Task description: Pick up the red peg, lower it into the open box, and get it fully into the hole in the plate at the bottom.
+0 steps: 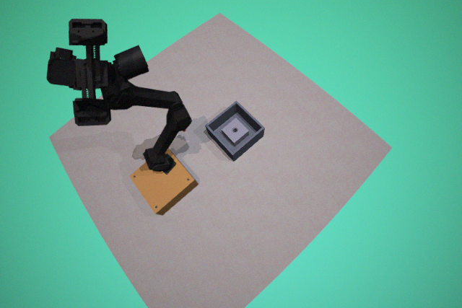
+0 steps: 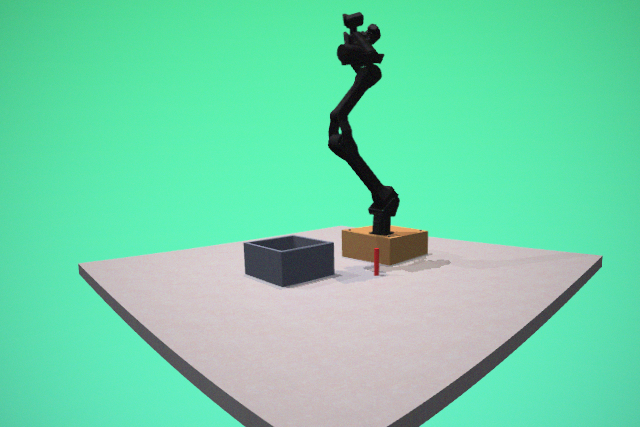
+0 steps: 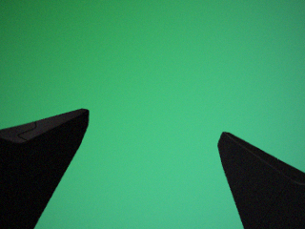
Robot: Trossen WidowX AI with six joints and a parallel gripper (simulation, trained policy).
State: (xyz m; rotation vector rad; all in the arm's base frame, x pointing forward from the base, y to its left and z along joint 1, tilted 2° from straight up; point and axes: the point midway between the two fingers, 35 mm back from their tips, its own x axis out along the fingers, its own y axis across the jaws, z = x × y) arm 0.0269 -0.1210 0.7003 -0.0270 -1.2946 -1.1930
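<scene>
The red peg (image 2: 376,262) (image 1: 183,130) stands upright on the table; in the top view the arm hides all of it. The dark grey open box (image 1: 221,145) (image 2: 261,262) stands apart from the peg. Inside it lies a light plate (image 1: 228,131) with a round hole (image 1: 234,130) that shows no peg. My gripper (image 1: 89,71) (image 3: 156,128) is open wide, with nothing between its fingers. It is raised high above the table, far from the peg and the box, and the wrist view shows only green background beyond the fingers.
The arm's base stands on an orange block (image 1: 160,189) (image 2: 364,246), close behind the peg in the exterior view. The arm rises above it. The grey table (image 1: 283,170) (image 2: 320,339) ends in bare edges against the green background.
</scene>
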